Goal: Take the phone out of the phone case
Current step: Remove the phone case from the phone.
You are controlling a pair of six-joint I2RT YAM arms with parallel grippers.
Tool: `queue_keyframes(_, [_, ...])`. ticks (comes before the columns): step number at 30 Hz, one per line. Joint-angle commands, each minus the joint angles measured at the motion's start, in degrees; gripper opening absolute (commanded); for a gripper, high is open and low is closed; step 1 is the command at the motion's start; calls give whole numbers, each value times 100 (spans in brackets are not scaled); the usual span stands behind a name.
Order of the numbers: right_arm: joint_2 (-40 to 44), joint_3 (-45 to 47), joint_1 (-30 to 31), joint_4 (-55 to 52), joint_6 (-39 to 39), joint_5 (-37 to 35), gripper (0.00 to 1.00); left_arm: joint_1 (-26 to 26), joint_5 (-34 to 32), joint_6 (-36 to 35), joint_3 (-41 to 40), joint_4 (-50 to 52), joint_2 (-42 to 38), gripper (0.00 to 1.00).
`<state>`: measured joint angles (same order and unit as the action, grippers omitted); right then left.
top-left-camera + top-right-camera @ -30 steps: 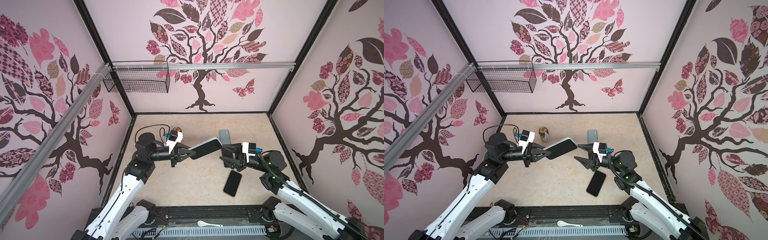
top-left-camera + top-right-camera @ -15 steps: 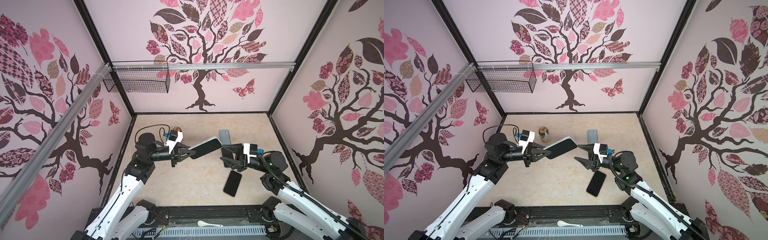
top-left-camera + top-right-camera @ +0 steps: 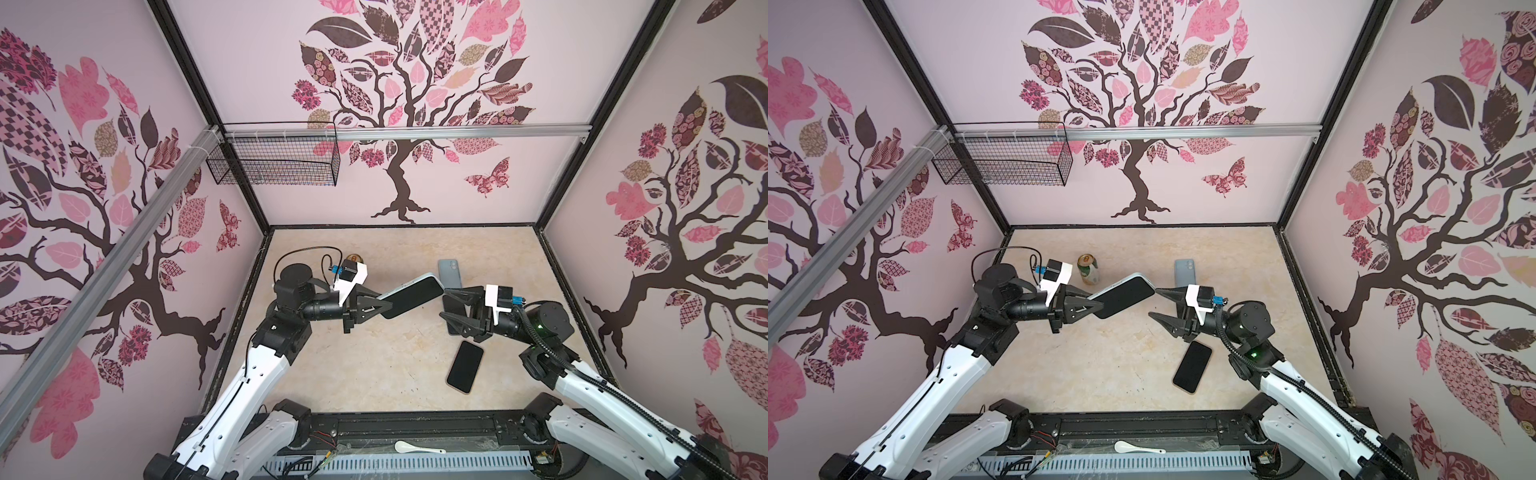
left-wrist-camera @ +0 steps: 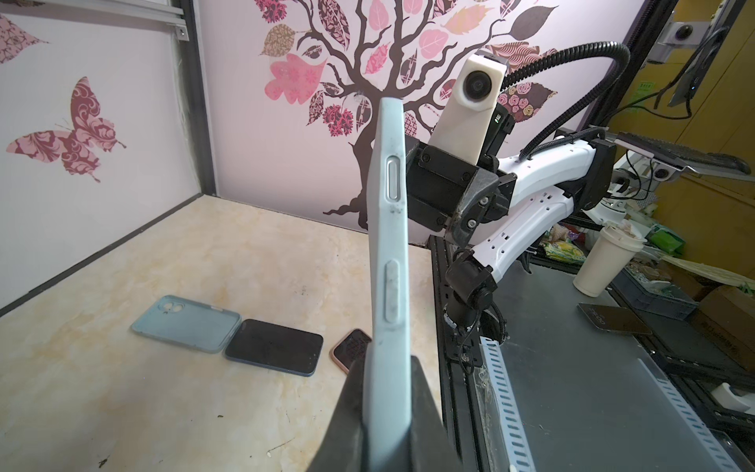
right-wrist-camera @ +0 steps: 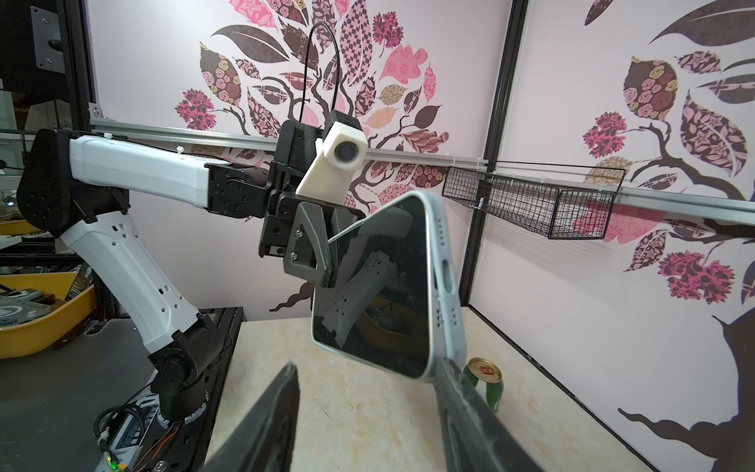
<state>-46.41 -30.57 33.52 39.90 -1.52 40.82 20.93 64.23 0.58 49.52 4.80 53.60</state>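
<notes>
Change since a second ago: almost none. Grip of the left gripper (image 3: 383,301) stays as it was, clamped on one end of the phone (image 3: 415,296), which sits in its pale blue case (image 4: 388,261) with the screen toward the top camera. It is held tilted above the table (image 3: 374,365), free end pointing at the right gripper (image 3: 443,304). State of the right gripper: jaws parted about halfway, nothing between them, position all but identical to the earlier pictures, at most a slight drift toward the phone. Meaning for the task, as a judgement: separation not begun, phone fully seated in the case, arms paused in the approach before the right side takes hold of the free end to peel or push. Position of the phone relative to the right gripper: directly ahead of the fingertips, charging-port end nearest. In the right wrist view one corner of the case lies against or just beside one fingertip (image 5: 457,392), contact uncertain, and the opposite fingertip stands well clear. Also present: an empty blue case (image 3: 449,272) on the table just beyond the right gripper, end to end with a dark phone (image 4: 273,345); a second dark phone (image 3: 465,365) nearer the right arm's base; a can (image 3: 1088,269) standing just beyond the left gripper.
</notes>
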Motion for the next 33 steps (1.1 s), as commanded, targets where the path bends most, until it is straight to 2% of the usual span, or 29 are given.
queue_keyframes(1, [-78,-177,84,102,-12,169,56,175,642,-245,198,191,25,0])
queue_keyframes(10, [-243,-267,331,88,-47,263,56,201,640,-330,228,332,28,0])
queue_keyframes(13, [-337,-315,361,341,-437,644,55,201,402,-232,186,226,-16,0])
queue_keyframes(18, [-509,-500,454,975,-1406,1179,52,201,-172,927,-240,-1328,-187,0])
queue_keyframes(21, [-571,-585,627,1256,-1615,1026,50,201,-502,1830,-564,-2678,-236,0])
queue_keyframes(24, [-773,-656,726,1956,-2097,909,48,219,-777,2361,-768,-3462,-269,0])
queue_keyframes(28, [-1058,-828,782,2619,-2602,852,46,227,-1005,2687,-872,-3899,-317,0])
queue_keyframes(33, [-1200,-1053,838,2443,-2438,796,42,278,-1079,2897,-875,-4118,-276,0])
